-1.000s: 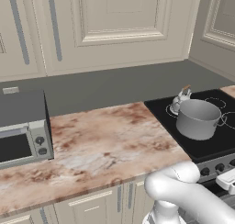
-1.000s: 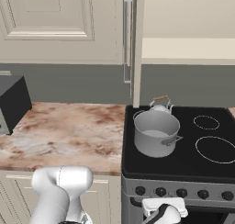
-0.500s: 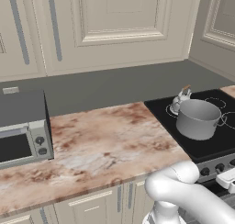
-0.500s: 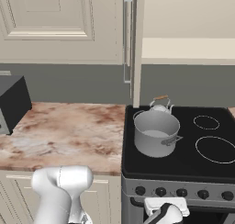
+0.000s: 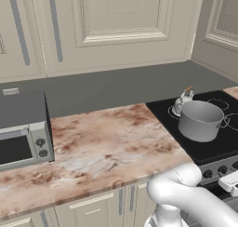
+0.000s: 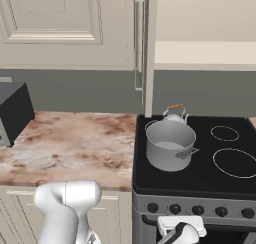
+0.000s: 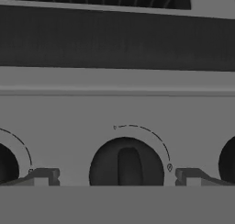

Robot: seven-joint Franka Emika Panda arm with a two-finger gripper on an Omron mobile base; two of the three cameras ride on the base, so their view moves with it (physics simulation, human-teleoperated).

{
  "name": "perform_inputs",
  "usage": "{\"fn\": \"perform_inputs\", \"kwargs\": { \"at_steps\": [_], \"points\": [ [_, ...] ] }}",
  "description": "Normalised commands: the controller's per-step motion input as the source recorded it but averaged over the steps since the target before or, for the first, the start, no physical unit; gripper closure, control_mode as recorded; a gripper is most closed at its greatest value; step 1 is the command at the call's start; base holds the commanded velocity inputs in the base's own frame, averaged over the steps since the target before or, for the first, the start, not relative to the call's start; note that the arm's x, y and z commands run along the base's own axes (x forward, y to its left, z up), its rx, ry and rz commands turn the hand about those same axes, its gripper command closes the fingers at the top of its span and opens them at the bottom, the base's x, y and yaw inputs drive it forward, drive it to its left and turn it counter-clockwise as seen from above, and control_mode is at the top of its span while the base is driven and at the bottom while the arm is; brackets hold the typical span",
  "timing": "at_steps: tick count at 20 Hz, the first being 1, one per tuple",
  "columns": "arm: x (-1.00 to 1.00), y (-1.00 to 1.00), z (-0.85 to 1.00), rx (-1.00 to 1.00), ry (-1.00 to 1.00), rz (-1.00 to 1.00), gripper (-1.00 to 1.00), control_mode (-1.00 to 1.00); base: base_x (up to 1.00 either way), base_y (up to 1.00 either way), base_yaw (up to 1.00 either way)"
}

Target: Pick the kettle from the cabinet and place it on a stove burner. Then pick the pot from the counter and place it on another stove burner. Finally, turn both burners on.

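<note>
The small silvery-grey kettle (image 6: pixel 175 116) with its wire handle and brown wooden top sits on a rear burner of the black glass stove (image 6: pixel 200 178), and the wide grey metal pot (image 6: pixel 169 145) with two loop handles stands on the burner in front of it, just beside the kettle. The mottled pink-brown marble-look table (image 5: pixel 93 151) lies to their left, with a dark grey microwave (image 5: pixel 21 128) at its far end.

The claw (image 7: pixel 117 176) is wide open and empty, its two fingertips (image 7: pixel 43 176) flanking a round black stove knob (image 7: pixel 126 165) on the grey front panel. Both placements look finished, so the burners remain to be turned on.

The knob should be rigid and smooth, likely slippery on its rim; the raised central bar offers the surest hold, pinched across its flat sides and then twisted.

Count: one kettle, one pot, one microwave. In the right base view, five knobs line the panel and two ring-marked burners lie bare; the hand view shows one whole knob and parts of two others.
</note>
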Motion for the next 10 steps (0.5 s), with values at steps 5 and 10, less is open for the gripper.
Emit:
{"fn": "perform_inputs", "kwargs": {
  "at_steps": [5,10],
  "points": [
    [0.0,0.01,-0.01,0.0,0.0,0.0,-1.0,-1.0,0.0,0.0,0.0],
    [0.03,0.13,0.02,0.0,0.0,0.0,1.0,-1.0,0.0,0.0,0.0]
  ]
}}
